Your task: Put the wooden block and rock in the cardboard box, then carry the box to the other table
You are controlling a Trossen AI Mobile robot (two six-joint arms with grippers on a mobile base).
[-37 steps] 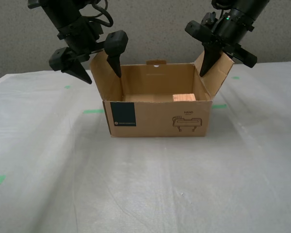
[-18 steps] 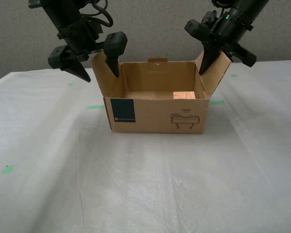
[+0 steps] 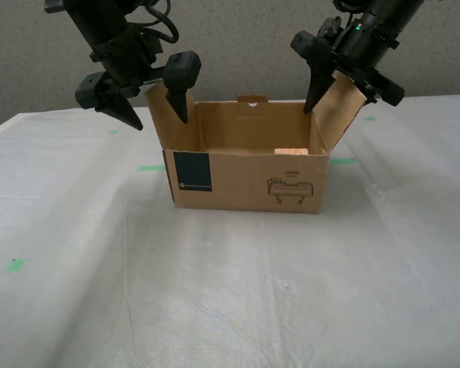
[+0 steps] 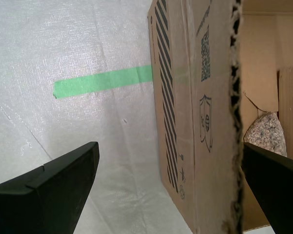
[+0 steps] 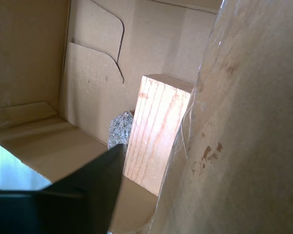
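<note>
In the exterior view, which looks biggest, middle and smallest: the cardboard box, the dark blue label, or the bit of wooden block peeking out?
1. cardboard box
2. dark blue label
3. wooden block, only a thin strip shows above the front wall

Speckled grey wall (image 3: 245, 46) behind the tabletop.

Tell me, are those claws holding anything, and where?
Nothing looks clamped. My second gripper and my first gripper each straddle a side flap of the cardboard box, jaws apart.
</note>
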